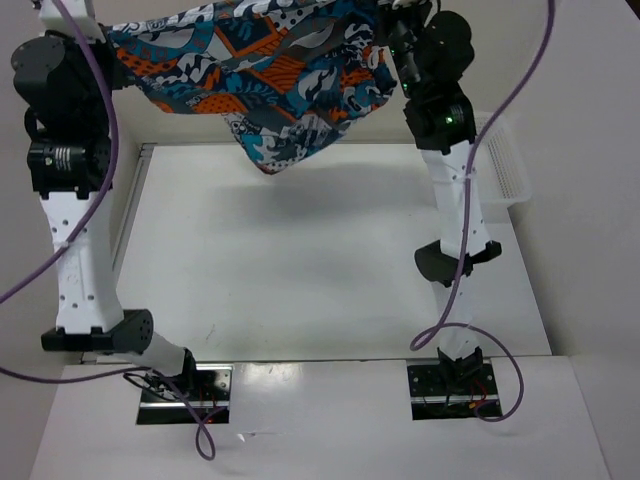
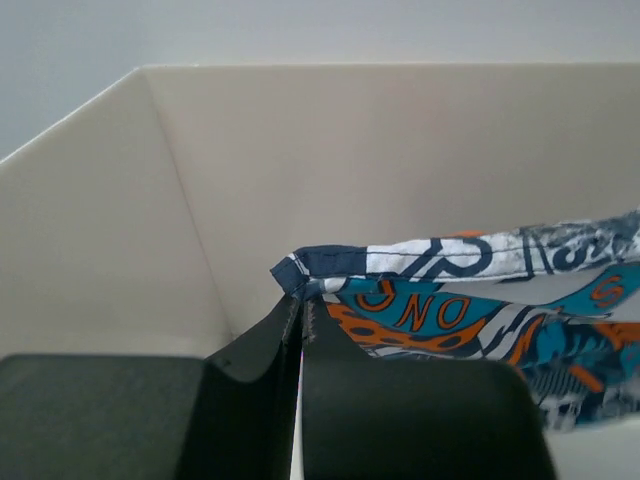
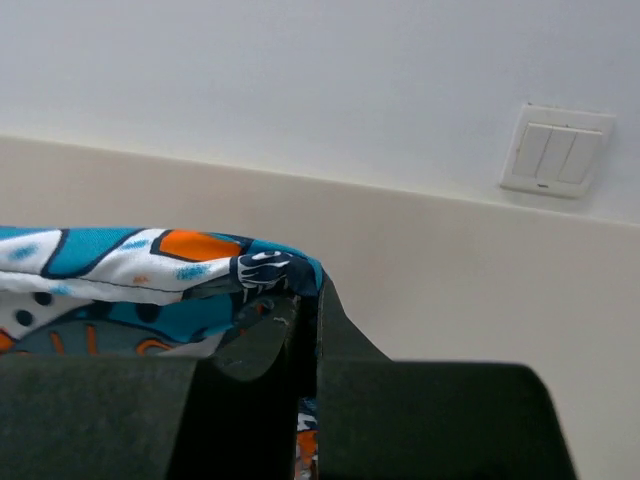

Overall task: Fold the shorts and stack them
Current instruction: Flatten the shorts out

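Both arms are up high w/ the shorts point(image 1: 260, 70) strung between them in mid-air, well above the table point(image 1: 300, 280), at the far end of the top view. Left gripper point(image 2: 300, 312) is clamped tight on one corner of the cloth. Its wrist cam shows the dark navy hem pinched right at the tips, w/ the rest of the fabric running off to the right. Right gripper point(image 3: 308, 300) same deal, pinched shut on the other corner, fabric bunched over the tips and trailing off to the left in that cam. From the top cam the shorts hang like a banner btw the two grippers, top edge roughly level, bottom sagging to a point around the middle, nothing touching the table. Print is the orange/teal/grey/white/black comic stuff. White mesh basket point(image 1: 505, 165) sits at the right edge of the table, just beside the right arm point(image 1: 455, 200) and apart from the shorts. Purple cables point(image 1: 100, 130) loop down along both arms. Right wrist cam also catches a light switch point(image 3: 555, 150) on the wall point(image 3: 300, 80) behind.
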Motion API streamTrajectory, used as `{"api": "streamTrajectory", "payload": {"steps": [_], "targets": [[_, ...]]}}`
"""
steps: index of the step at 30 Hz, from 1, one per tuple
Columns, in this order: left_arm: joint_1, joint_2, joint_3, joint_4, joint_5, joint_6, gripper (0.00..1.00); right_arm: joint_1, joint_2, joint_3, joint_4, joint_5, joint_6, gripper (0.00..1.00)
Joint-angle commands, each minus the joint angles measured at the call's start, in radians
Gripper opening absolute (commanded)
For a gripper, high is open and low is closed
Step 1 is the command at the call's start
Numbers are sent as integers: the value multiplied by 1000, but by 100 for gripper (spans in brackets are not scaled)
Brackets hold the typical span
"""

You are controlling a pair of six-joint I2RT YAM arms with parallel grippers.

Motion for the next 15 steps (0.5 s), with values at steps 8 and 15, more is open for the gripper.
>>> {"api": "streamTrajectory", "payload": {"steps": [8,15], "targets": [[19,-224,-381,-32,-59,4,0,185,63,164,-601,-97,149,0],[65,-328,-439,-32,-77,4,0,325,24,164,-722,-58,159,0]]}}
